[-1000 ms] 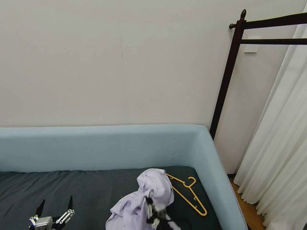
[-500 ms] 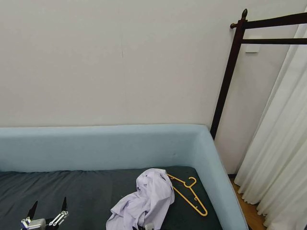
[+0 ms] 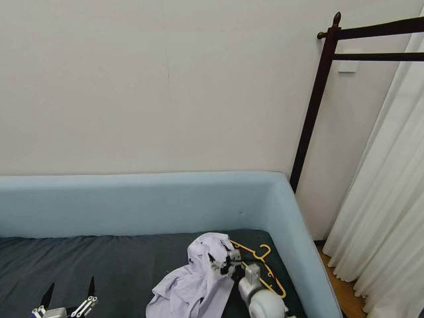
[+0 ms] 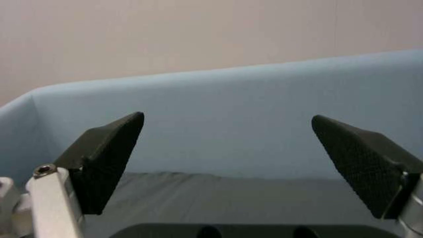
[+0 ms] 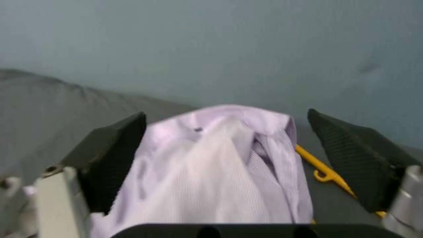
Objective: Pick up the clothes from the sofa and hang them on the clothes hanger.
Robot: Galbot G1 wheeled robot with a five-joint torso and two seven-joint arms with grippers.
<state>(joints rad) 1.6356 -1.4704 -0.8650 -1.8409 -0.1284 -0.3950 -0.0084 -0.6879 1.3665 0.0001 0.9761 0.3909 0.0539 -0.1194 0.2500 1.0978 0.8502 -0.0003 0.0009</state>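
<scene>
Both jaws spread, left gripper [image 3: 69,293] over seat [image 3: 119,262], right gripper [image 3: 223,258] at lilac shirt [image 3: 192,285], yellow hanger [image 3: 273,281] diagonal, hook [image 3: 265,250] toward armrest [image 3: 299,255].

The sofa [image 3: 132,202] in front of me has a pale blue back and side wall around a dark grey seat cushion [image 3: 99,265]. A crumpled lavender shirt [image 3: 192,285] lies in a heap on the cushion toward my right, near the sofa's corner. Just beside it, between the heap and the side wall, a yellow hanger [image 3: 262,258] lies flat on the cushion, with one end meeting the shirt's edge.
</scene>
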